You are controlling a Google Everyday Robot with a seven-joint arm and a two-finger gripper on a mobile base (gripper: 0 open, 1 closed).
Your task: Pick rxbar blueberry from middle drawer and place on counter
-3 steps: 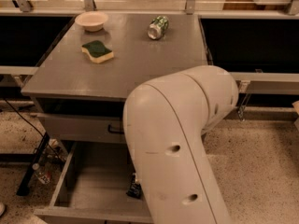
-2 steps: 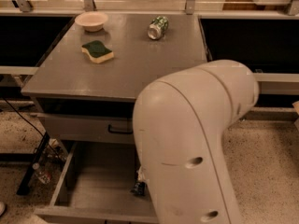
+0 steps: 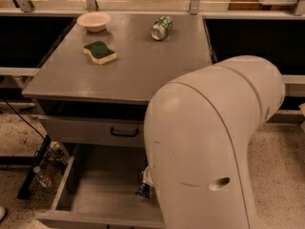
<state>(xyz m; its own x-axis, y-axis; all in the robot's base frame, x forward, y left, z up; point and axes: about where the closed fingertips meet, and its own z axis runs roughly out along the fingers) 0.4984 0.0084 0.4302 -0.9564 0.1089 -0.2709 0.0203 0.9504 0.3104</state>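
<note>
One arm (image 3: 209, 142) bent down, gripper (image 3: 146, 181) low in mid drawer (image 3: 95, 187).

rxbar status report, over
Gripper hidden behind arm, low over drawer. Likely the bar: dark wrapper at arm's edge, in drawer. Sponge, bowl, can on counter.

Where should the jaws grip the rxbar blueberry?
Across its narrow width, from above: the rxbar blueberry is thin and is held in the gripper, off the middle drawer floor, though the arm hides most of it. The gripper is hidden behind the arm.
</note>
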